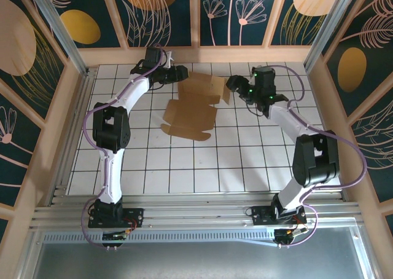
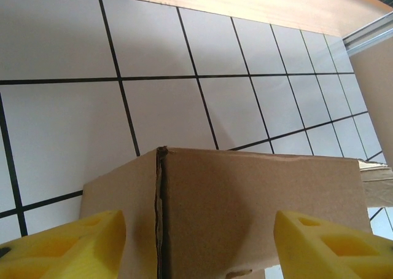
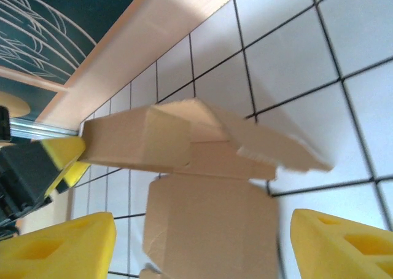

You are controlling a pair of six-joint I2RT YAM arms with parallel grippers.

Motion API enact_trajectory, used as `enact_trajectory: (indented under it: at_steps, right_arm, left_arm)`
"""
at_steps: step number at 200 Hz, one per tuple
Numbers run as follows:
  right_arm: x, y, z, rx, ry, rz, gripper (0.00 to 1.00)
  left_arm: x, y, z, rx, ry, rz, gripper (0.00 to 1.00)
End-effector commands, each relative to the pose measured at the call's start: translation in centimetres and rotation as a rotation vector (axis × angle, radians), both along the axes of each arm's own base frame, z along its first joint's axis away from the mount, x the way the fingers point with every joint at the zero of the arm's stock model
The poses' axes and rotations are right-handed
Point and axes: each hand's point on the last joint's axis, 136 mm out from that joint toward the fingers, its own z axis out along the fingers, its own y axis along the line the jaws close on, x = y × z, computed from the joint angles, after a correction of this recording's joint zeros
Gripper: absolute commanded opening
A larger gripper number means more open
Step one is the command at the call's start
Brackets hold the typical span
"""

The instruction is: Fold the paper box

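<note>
The paper box is a brown cardboard sheet lying partly folded at the back middle of the tiled table. Its far section is raised into a wall. My left gripper sits at the left end of that wall. In the left wrist view a creased cardboard panel faces the camera, and the left gripper stands open with its yellow fingers wide apart in front of it. My right gripper is at the wall's right end. It is open next to the raised fold.
White tiled table with black grid lines, ringed by a wooden rim and patterned walls. Open tiles lie in front of the box toward the arm bases. The other arm's yellow finger touches the fold's left end in the right wrist view.
</note>
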Motion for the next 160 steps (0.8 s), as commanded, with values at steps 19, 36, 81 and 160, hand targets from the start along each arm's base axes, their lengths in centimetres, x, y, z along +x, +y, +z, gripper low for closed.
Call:
enact_trajectory:
  at_steps: [19, 36, 81, 160]
  right_arm:
    - [-0.2, 3.8, -1.0, -0.100, -0.090, 0.218, 0.66]
    - [-2.0, 3.6, -3.2, -0.067, -0.030, 0.114, 0.65]
    - [-3.6, 5.1, -7.9, 0.044, 0.049, -0.040, 0.59]
    - [3.9, 5.8, -11.5, -0.018, -0.011, -0.178, 0.55]
  left_arm:
    - [-0.6, 0.1, 0.3, 0.013, 0.008, -0.007, 0.65]
    - [-0.5, 0.2, 0.5, 0.012, 0.003, 0.000, 0.65]
    - [-0.4, 0.3, 0.7, 0.018, -0.007, 0.004, 0.65]
    - [-0.1, -0.1, 0.0, 0.014, 0.017, -0.016, 0.59]
